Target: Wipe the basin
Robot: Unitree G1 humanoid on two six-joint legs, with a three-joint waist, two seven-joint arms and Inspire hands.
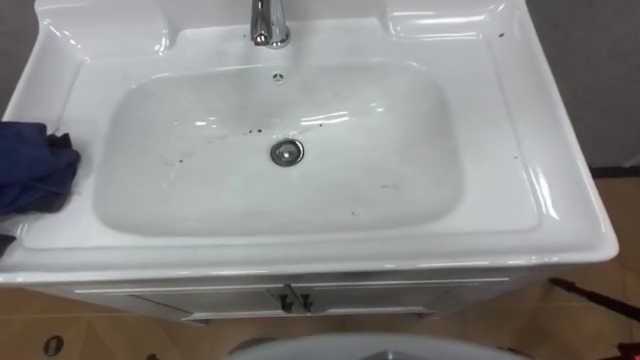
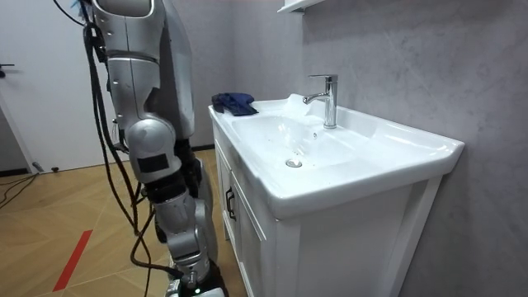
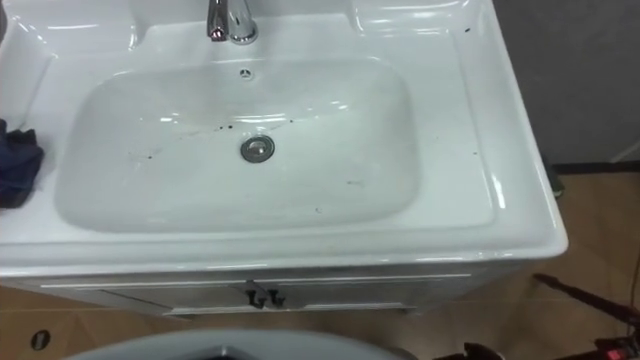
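On the left rim of the white ceramic basin (image 1: 200, 205) lies a crumpled dark blue cloth (image 1: 35, 165). It rests on the flat ledge outside the bowl, and part of it runs past the left edge of the eye views. The bowl is rectangular with rounded corners. A round metal drain (image 1: 287, 152) sits at its centre and a small overflow hole (image 1: 278, 76) lies in the back wall. Dark specks and thin streaks (image 1: 253, 130) are scattered over the bowl floor, mostly left of and around the drain, with a few nearer the front right. A chrome faucet (image 1: 269, 22) stands upright on the back ledge, directly behind the overflow hole. The basin tops a white vanity cabinet (image 2: 247, 239) whose two door handles (image 1: 293, 299) meet below the front rim. In the room view the robot stands upright on the wooden floor (image 2: 74, 214), close against the cabinet front, at the room view's left. Both robot hands are fully open and hold nothing; whether either touches anything cannot be told.
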